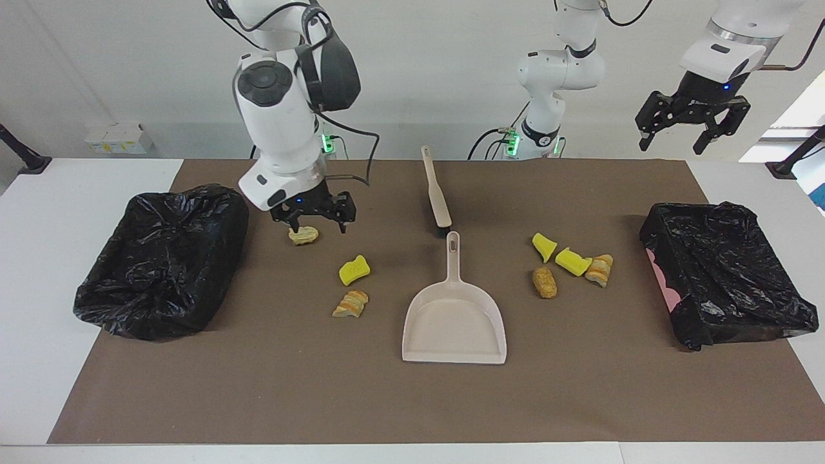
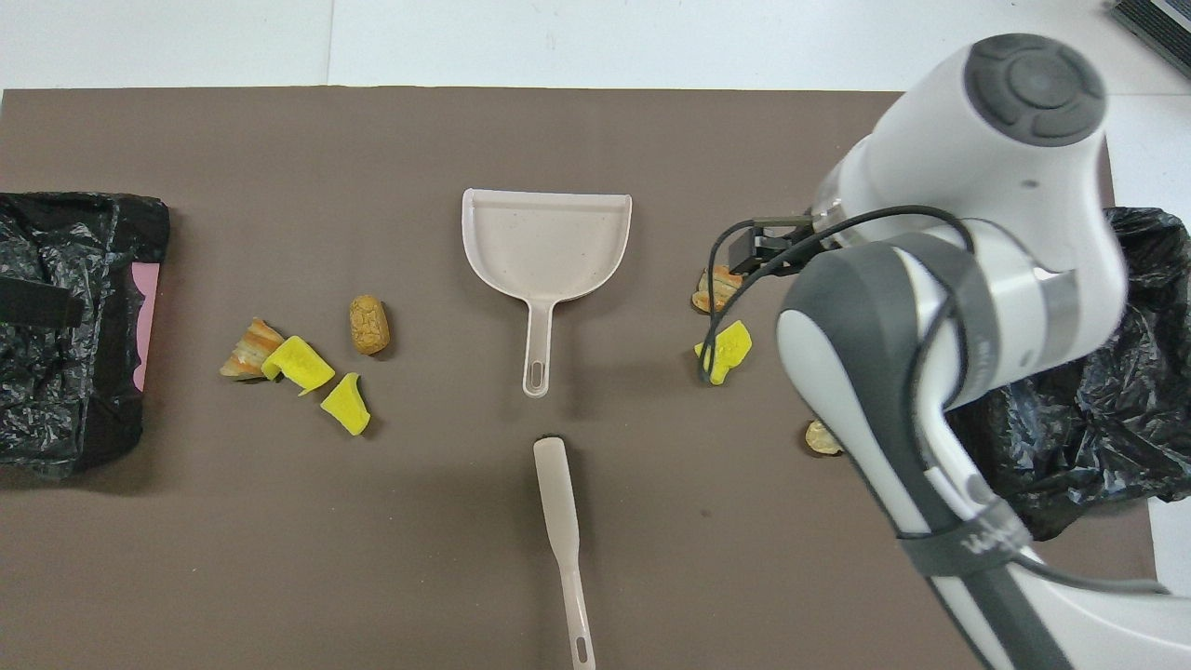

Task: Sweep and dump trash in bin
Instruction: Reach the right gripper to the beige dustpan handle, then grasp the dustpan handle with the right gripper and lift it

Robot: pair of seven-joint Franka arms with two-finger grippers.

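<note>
Your right gripper (image 1: 317,224) hangs high over the mat near the pastry scrap, jaws apart, holding nothing. Two more trash pieces (image 1: 353,287) lie just beside it, then brush (image 1: 436,190) and dustpan (image 1: 454,316), four scraps (image 1: 570,264), and your left gripper (image 1: 691,125) waiting open over the table's (image 1: 38,212) edge.

Brown mat (image 1: 271,386) covers the white table (image 1: 38,270).

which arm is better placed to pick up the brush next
Right, probably. The right gripper hangs open high over the mat near the pastry scrap, closer to the brush. The left gripper waits open, raised past the black bag.
</note>
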